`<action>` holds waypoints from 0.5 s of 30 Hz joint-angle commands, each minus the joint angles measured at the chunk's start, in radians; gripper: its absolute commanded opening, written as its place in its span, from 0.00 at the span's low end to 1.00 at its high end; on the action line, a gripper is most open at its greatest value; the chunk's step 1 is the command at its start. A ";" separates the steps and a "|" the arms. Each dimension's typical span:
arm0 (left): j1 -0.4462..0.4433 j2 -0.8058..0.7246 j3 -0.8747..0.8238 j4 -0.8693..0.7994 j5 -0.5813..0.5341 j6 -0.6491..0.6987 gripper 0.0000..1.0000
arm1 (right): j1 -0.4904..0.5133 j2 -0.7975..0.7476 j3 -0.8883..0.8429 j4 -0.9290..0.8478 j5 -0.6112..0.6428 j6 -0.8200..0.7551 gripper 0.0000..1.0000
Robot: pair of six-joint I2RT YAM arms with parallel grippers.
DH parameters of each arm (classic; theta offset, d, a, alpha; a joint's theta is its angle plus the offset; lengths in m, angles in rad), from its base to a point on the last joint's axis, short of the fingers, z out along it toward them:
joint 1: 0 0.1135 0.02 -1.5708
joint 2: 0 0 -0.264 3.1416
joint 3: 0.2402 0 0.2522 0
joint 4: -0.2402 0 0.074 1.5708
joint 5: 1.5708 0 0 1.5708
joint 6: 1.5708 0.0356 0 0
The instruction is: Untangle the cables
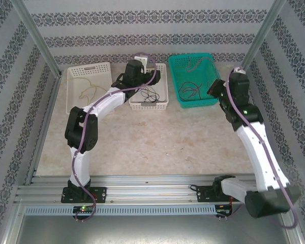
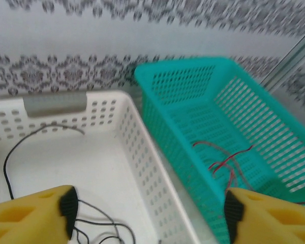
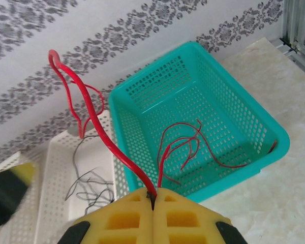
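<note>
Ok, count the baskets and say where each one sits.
3. One white basket at the far left, a second white basket in the middle beneath the left arm, and a teal basket right of it. None looks hidden.

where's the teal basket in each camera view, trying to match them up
Top external: the teal basket sits at the table's far edge, right of centre.
Left wrist: the basket takes the right half, from centre to lower right.
Right wrist: it lies centre to right, beyond the right gripper, which is shut on a red cable.
Shared landmark: the white basket beside its left wall.
</note>
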 commanded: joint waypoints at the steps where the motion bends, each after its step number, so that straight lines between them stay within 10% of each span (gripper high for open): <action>1: -0.006 -0.143 -0.028 0.012 0.013 -0.008 0.83 | -0.025 0.135 0.069 0.042 0.020 -0.026 0.00; 15: -0.112 -0.583 -0.466 0.032 -0.194 -0.030 1.00 | -0.047 0.759 0.467 -0.059 0.041 -0.101 0.00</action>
